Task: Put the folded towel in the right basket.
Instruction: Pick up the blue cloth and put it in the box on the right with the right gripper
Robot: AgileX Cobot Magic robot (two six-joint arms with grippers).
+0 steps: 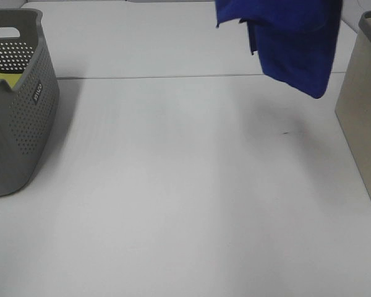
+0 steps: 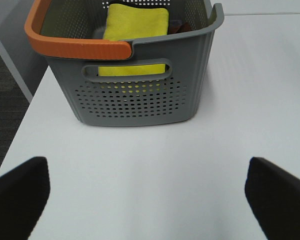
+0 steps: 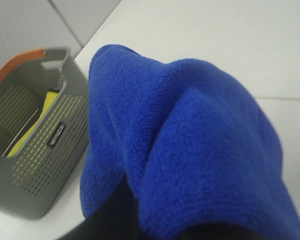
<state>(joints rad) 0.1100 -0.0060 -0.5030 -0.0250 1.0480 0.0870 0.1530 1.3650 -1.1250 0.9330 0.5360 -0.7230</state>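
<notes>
Task towel: your blue towel [image 1: 290, 43] hangs in the air over the far right part of the worktop [image 1: 173, 198], clear of the surface. It droops in loose folds, with its lowest corner pointing down toward the right edge.

Towel versus target: it is near the right basket [image 1: 362, 117] but on the inner side of it, not over the opening and not inside.

Right basket: a beige, solid-walled container standing at the right edge of the worktop. You see only its outer wall and a bit of rim, so you cannot tell what it holds.

Left basket: a grey perforated basket [image 2: 140, 100] with an orange handle [image 2: 75, 47], upright at the left edge, toward the far corner.

Left basket contents: a folded yellow cloth [image 2: 137, 25] lies flat inside. A dark item [image 2: 182, 25] shows just beside it, too hidden to name.

Right gripper: your right gripper [image 3: 125, 220] has hold of the blue towel, which bunches over it and covers almost all of it. How tightly the jaws close cannot be seen.

Left gripper: your left gripper [image 2: 150, 195] is spread wide with nothing between its dark fingers [image 2: 17, 195]. It hovers above bare worktop at the left edge, facing the grey basket and well apart from the towel.

Worktop: white, with a seam [image 1: 173, 76] running across its far part.
</notes>
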